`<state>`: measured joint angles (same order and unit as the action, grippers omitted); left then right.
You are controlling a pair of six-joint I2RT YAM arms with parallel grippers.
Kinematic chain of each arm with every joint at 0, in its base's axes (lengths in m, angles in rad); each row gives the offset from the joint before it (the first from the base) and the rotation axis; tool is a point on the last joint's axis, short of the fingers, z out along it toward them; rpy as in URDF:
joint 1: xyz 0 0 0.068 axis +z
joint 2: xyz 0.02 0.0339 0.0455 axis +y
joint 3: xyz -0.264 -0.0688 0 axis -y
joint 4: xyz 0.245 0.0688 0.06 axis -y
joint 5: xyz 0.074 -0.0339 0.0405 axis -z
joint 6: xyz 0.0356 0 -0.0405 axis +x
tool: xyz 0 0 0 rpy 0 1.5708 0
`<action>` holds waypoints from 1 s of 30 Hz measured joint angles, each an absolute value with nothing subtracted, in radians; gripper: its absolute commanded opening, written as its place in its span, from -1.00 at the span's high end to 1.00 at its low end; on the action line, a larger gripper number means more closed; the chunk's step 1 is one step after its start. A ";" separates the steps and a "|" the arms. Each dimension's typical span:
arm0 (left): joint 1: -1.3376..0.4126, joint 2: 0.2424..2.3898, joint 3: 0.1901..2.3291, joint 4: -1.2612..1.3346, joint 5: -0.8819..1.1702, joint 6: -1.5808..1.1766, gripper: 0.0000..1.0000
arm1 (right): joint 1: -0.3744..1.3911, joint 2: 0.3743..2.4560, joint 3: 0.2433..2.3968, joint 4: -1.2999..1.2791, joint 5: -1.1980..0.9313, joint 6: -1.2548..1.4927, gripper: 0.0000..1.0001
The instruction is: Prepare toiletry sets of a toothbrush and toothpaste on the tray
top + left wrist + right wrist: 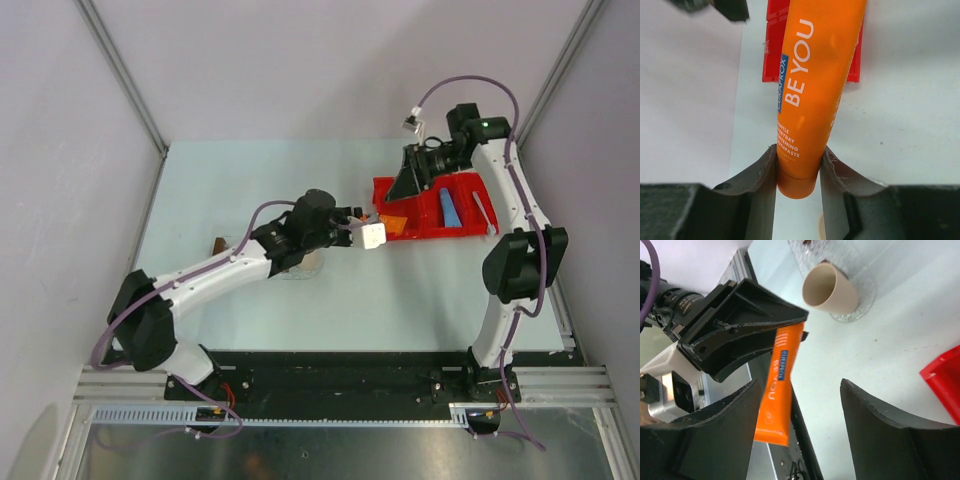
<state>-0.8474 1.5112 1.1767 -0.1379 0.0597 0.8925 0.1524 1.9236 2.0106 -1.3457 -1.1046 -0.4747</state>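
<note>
My left gripper is shut on the cap end of the orange toothpaste, which sticks out in front of it. In the top view the left gripper holds this tube at the left edge of the red bin. My right gripper is open, and the tube's flat end lies beside its left finger. A blue toothpaste and the pale toothbrush lie in the bin. The clear tray sits to the left of the bin, partly hidden under the left arm in the top view.
A beige cup stands on the tray. A small brown block shows at the left of the table. The right gripper hangs over the red bin's back left part. Grey walls close in both sides.
</note>
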 measured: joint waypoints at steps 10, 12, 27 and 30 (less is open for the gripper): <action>-0.771 1.373 1.167 -0.143 0.267 0.579 1.00 | -0.060 1.924 2.119 -1.343 -1.204 -0.514 -0.42; -0.722 1.354 1.173 -0.144 0.347 0.490 1.00 | -0.068 1.923 2.114 -1.343 -1.219 -0.556 -0.42; -0.614 1.345 1.267 -0.128 0.812 0.087 1.00 | 0.154 1.623 1.870 -1.150 -1.277 -0.633 -0.47; -0.614 1.345 1.281 -0.096 0.867 0.022 1.00 | 0.180 1.497 1.712 -0.921 -1.284 -0.493 -0.53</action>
